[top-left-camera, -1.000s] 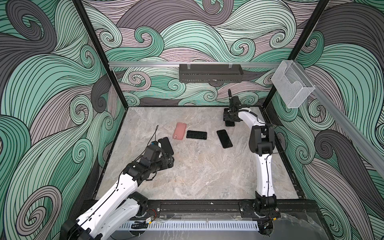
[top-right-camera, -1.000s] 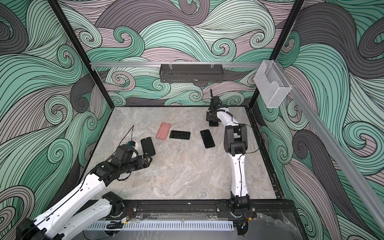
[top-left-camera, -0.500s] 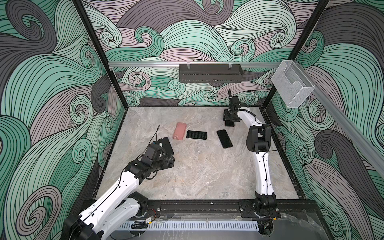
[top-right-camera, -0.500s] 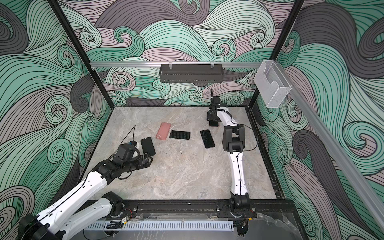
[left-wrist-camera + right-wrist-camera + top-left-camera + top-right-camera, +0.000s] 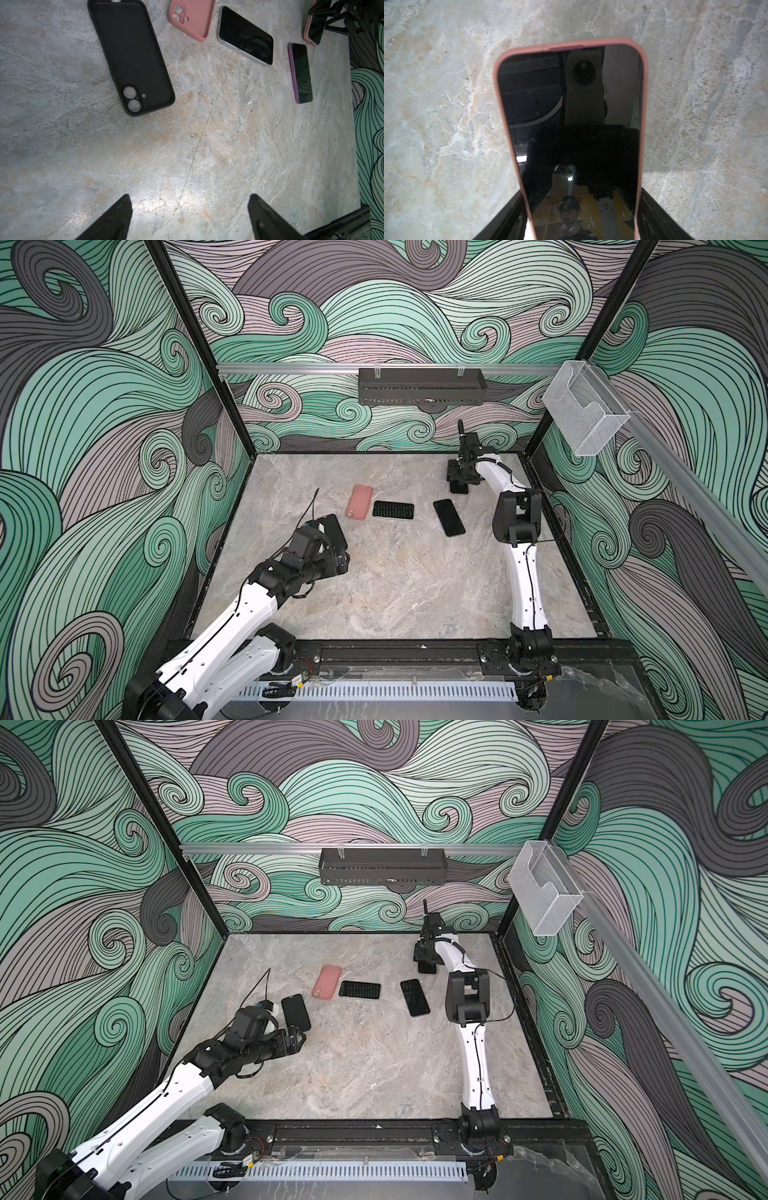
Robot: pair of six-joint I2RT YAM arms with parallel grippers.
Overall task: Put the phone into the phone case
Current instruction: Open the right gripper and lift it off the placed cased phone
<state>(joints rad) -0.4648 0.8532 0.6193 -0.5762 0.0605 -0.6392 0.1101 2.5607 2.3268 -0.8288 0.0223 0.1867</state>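
Left wrist view: left gripper (image 5: 189, 199), fingers spread and empty, has barely shifted beside the black case (image 5: 131, 56). The right gripper (image 5: 581, 216) still pinches the pink-cased phone (image 5: 571, 114) near the counter's (image 5: 395, 593) far right corner, so another casing seems pending.

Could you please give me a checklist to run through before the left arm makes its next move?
1. Left gripper open and empty: ok.
2. Black case lies open side up, empty: ok.
3. Bare phone lies screen up, nothing on it: ok.
4. Right gripper shut on pink-cased phone, away from the black case: ok.
5. Bare phone fits black case: cannot tell.
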